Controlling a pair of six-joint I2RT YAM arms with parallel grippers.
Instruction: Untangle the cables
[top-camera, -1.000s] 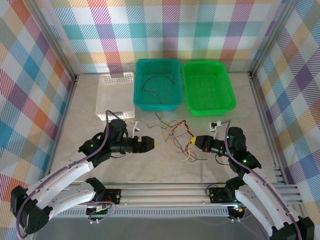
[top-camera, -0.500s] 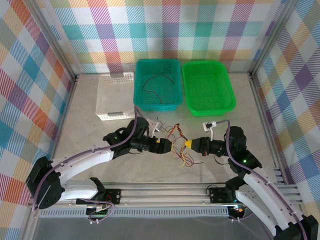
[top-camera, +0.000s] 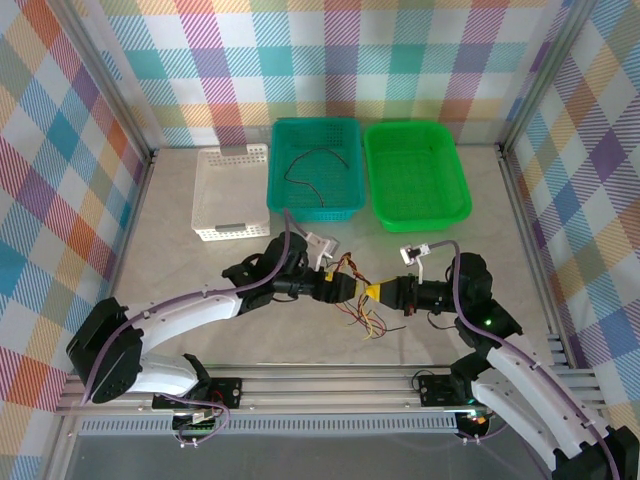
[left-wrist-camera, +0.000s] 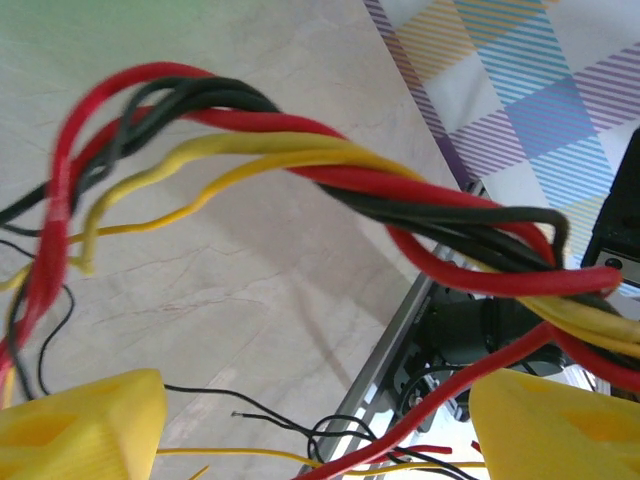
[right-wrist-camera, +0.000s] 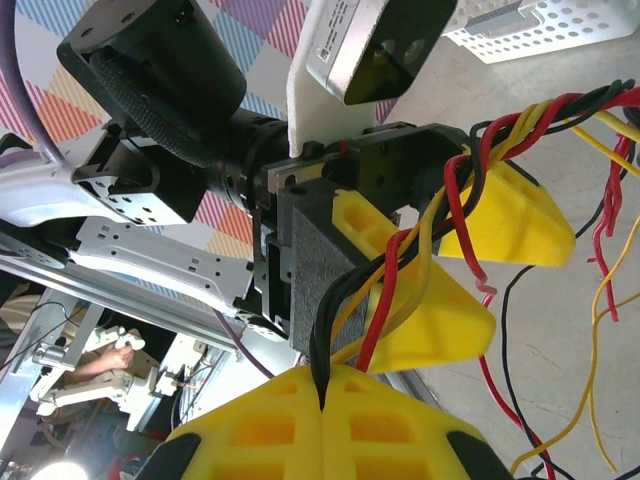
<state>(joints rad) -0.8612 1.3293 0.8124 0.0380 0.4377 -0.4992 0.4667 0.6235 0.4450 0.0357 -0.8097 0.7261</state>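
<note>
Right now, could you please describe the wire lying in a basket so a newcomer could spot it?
At the far side of the table stand three baskets. In the middle, teal basket lies one thin dark wire, curved across its floor. Unlike the red, yellow and black bundle in mid-table, it lies alone.

1. The left gripper (top-camera: 350, 290) has swung from the left-centre of the frame to the middle, and its arm now stretches much further out.
2. It now straddles the cables (top-camera: 368, 320), with its jaws apart around the twisted strands.
3. The right gripper (top-camera: 372, 291) has edged left, so the two tips almost meet.
4. The cables, loosely spread before, now bunch tighter between and below the tips.
</note>
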